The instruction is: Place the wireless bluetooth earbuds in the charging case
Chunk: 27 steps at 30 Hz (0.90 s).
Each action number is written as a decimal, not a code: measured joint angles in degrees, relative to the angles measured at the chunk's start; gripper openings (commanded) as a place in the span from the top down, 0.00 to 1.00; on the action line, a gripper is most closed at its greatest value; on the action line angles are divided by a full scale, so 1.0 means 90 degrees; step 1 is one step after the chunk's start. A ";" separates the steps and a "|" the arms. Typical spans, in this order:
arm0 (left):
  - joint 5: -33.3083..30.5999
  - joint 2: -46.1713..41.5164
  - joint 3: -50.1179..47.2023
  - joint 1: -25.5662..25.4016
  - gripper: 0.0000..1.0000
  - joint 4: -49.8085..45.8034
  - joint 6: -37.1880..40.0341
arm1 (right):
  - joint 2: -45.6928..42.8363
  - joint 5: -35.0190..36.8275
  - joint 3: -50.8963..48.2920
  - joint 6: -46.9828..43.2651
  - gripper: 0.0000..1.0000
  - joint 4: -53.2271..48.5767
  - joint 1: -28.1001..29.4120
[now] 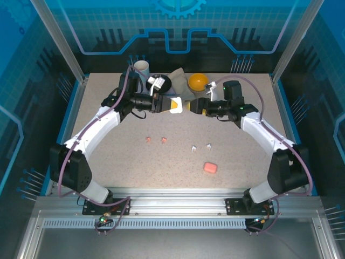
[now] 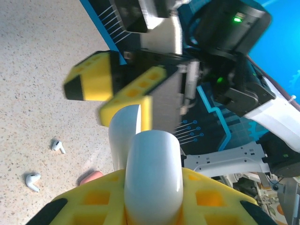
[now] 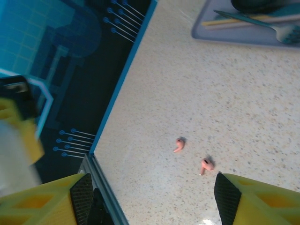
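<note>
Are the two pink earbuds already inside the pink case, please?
No, the pink earbuds lie loose on the table, apart from the pink case.

A: Where is the bench [image 1: 108, 162] open?
B: Near left and near right. Across the middle lie pink earbuds [image 1: 149, 139], white earbuds [image 1: 194, 147], and a pink case [image 1: 210, 168] nearer.
A: And far?
B: Crowded: cup [image 1: 141, 68], black bowl [image 1: 159, 83], orange bowl [image 1: 198, 81], with the left arm [image 1: 102, 121] and right arm [image 1: 264, 132] meeting at a white case [image 1: 175, 106] in front.
</note>
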 measured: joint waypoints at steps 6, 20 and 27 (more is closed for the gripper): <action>-0.0289 0.0036 -0.0219 0.0000 1.00 0.0622 -0.0449 | -0.0457 -0.0163 -0.0075 0.0248 0.39 0.0160 0.0053; -0.0665 0.0085 -0.0512 -0.0002 1.00 0.1557 -0.1209 | -0.0034 -0.0153 0.0221 0.0430 0.53 0.0316 0.0483; -0.0668 0.0085 -0.0512 -0.0061 1.00 0.1627 -0.1256 | 0.0267 -0.0143 0.0481 0.0551 0.63 0.0457 0.0559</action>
